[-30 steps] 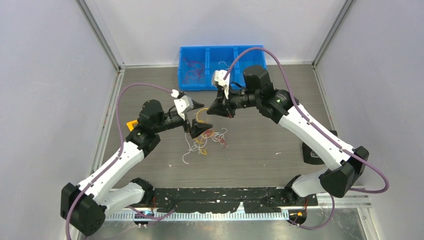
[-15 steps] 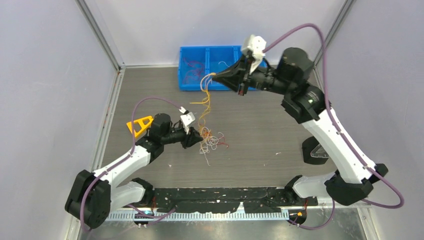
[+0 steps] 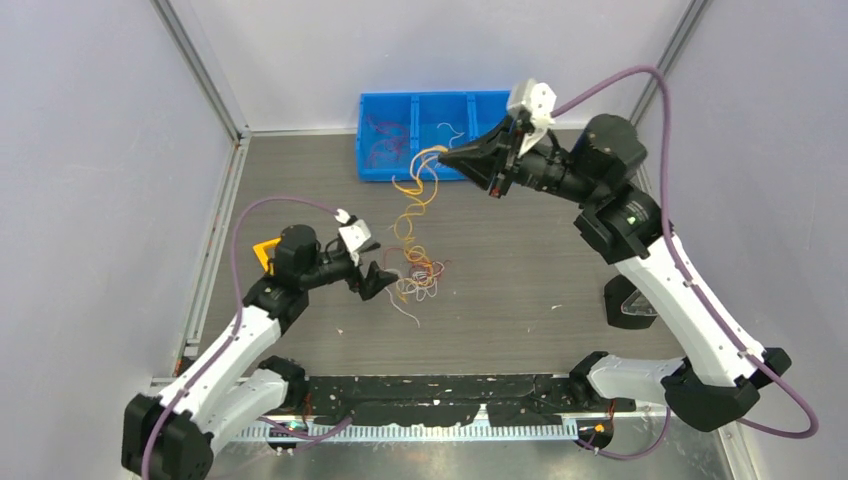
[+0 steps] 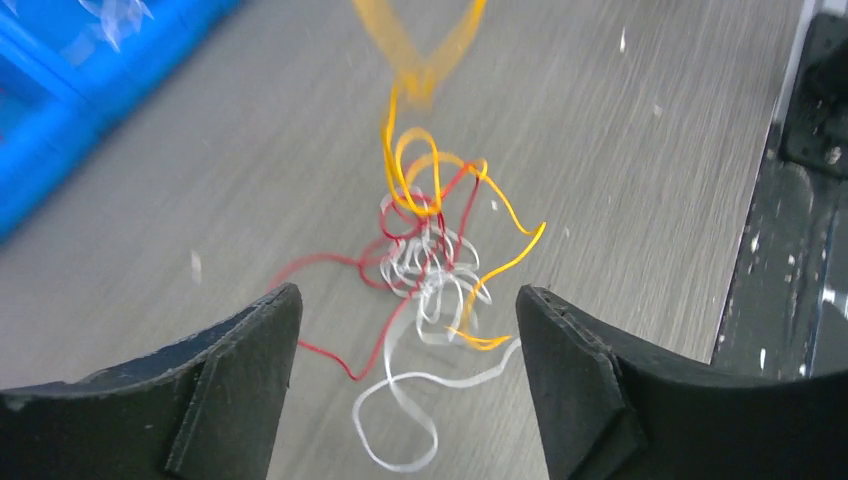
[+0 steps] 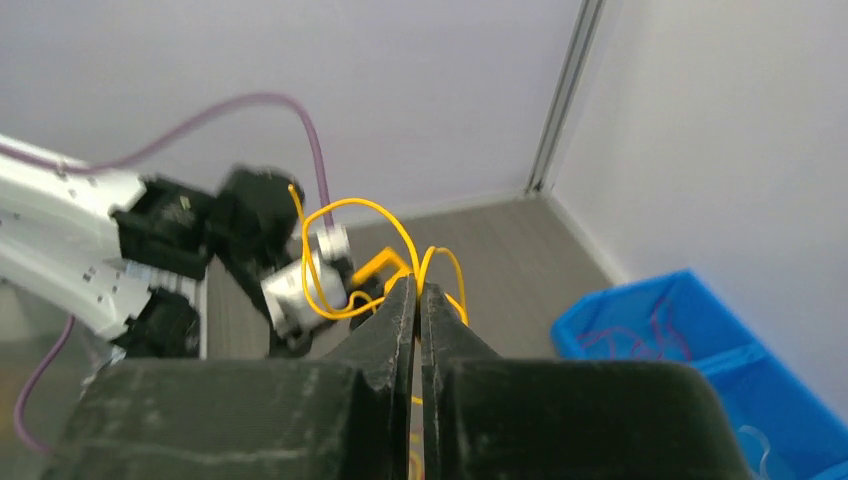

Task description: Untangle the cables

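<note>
The cables (image 3: 418, 275) lie as a small tangle of thin red, white and yellow-orange wires mid-table; in the left wrist view the cables (image 4: 425, 250) sit just ahead of my fingers. My left gripper (image 3: 378, 280) is open at the tangle's left edge. Seen from its wrist, the left gripper (image 4: 405, 300) straddles a loose white loop (image 4: 400, 415) without gripping it. My right gripper (image 3: 445, 157) is raised near the bin, shut on a yellow-orange strand (image 3: 420, 185) that curls down into the tangle. The right gripper (image 5: 418, 285) pinches that strand (image 5: 356, 202) at its tips.
A blue divided bin (image 3: 385, 174) stands at the back and holds several red and white wires. An orange triangular piece (image 3: 265, 250) lies left of the left arm. A black object (image 3: 625, 300) sits on the table's right side. Walls close in both sides.
The right gripper rose toward the back right, drawing the yellow-orange strand out of the tangle. The left gripper dropped beside the tangle and is open.
</note>
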You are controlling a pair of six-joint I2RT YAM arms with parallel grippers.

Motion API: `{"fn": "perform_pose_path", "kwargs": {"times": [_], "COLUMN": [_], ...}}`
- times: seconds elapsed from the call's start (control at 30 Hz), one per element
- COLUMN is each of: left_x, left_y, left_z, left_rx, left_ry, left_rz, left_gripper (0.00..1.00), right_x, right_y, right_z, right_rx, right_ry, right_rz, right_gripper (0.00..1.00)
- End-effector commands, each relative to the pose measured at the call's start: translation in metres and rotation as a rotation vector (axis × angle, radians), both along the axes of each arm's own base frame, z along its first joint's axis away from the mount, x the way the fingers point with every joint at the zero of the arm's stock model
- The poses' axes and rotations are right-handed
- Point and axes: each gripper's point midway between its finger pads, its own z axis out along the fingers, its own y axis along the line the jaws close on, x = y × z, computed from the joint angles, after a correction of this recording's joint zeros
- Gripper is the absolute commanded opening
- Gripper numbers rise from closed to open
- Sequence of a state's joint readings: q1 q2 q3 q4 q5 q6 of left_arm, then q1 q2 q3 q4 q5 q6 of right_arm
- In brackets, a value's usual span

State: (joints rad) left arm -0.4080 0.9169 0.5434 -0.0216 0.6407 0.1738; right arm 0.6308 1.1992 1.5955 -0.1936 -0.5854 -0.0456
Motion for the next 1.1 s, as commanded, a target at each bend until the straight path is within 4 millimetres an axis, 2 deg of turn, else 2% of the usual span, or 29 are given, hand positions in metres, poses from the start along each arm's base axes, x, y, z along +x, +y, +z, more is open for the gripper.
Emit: {"fn": "perform_pose_path", "kwargs": {"times": [0.0, 0.07, 0.17, 0.3, 0.37, 0.43, 0.47, 0.5, 0.6, 0.73, 0.8, 0.87, 1.0, 1.07], "left_x": [-0.006, -0.013, -0.018, -0.022, -0.023, -0.023, -0.017, -0.013, -0.009, -0.017, -0.023, -0.026, -0.031, -0.033], "left_y": [-0.002, -0.006, -0.014, -0.029, -0.036, -0.042, -0.046, -0.047, -0.053, -0.059, -0.060, -0.059, -0.051, -0.048], "left_z": [0.090, 0.120, 0.153, 0.176, 0.180, 0.174, 0.166, 0.167, 0.179, 0.193, 0.193, 0.187, 0.175, 0.176], "left_rx": [-0.108, -0.160, -0.214, -0.265, -0.277, -0.268, -0.269, -0.279, -0.300, -0.334, -0.339, -0.332, -0.309, -0.309], "left_ry": [-0.203, -0.222, -0.236, -0.271, -0.279, -0.272, -0.255, -0.257, -0.283, -0.298, -0.291, -0.271, -0.249, -0.245], "left_rz": [-0.034, -0.055, -0.084, -0.117, -0.141, -0.164, -0.155, -0.148, -0.165, -0.201, -0.224, -0.228, -0.198, -0.190], "left_gripper": [0.82, 0.82, 0.80, 0.79, 0.79, 0.79, 0.78, 0.76, 0.60, 0.43, 0.25, 0.01, 0.00, 0.00], "right_x": [-0.003, -0.002, -0.001, -0.001, 0.000, 0.000, 0.000, 0.000, -0.001, 0.003, 0.009, 0.020, 0.057, 0.072], "right_y": [0.010, 0.014, 0.018, 0.022, 0.023, 0.024, 0.025, 0.025, 0.025, 0.024, 0.022, 0.017, -0.005, -0.015], "right_z": [-0.042, -0.057, -0.071, -0.085, -0.088, -0.088, -0.089, -0.088, -0.090, -0.095, -0.095, -0.095, -0.104, -0.128], "right_rx": [-0.049, -0.064, -0.066, -0.080, -0.080, -0.076, -0.071, -0.069, -0.069, -0.067, -0.055, -0.038, -0.002, -0.026], "right_ry": [0.091, 0.123, 0.163, 0.203, 0.216, 0.223, 0.233, 0.234, 0.244, 0.267, 0.292, 0.319, 0.415, 0.492], "right_rz": [0.069, 0.085, 0.101, 0.124, 0.126, 0.129, 0.133, 0.134, 0.136, 0.121, 0.105, 0.074, -0.036, -0.099], "right_gripper": [0.05, 0.05, 0.05, 0.06, 0.05, 0.05, 0.05, 0.05, 0.05, 0.05, 0.05, 0.05, 0.05, 0.09]}}
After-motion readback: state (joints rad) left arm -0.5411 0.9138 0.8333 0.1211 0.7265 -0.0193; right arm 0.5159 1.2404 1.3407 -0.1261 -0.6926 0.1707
